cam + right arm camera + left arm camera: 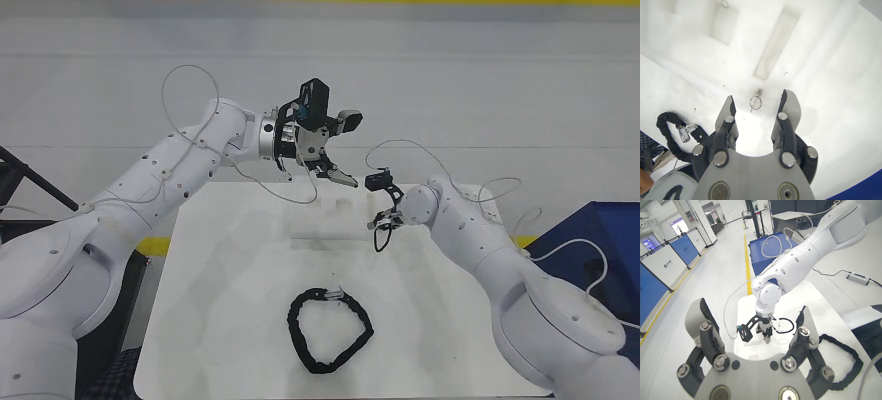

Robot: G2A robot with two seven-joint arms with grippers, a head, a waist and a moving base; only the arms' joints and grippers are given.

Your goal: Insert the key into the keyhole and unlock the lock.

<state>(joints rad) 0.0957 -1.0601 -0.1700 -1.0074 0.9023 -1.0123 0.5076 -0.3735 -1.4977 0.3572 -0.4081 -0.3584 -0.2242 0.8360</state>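
A small metal key on a ring (755, 103) lies flat on white foam, just beyond and between my right gripper's fingertips. The right gripper (757, 94) is open, pointing down, close over the key without touching it; it also appears over the table's far middle (379, 235) (766, 339). The black fabric-covered chain lock (330, 330) lies in a loop on the near half of the table, its silver lock cylinder (684, 133) lying on the table at the loop's joined ends. My left gripper (346, 150) (753, 303) hangs open and empty, raised above the table's far edge.
The white foam pad has rectangular recesses (778, 43), and a second small ring (724, 3) lies in one. The white table (220, 330) has bare surface around the chain. A blue bin (600, 240) stands off the table's right side.
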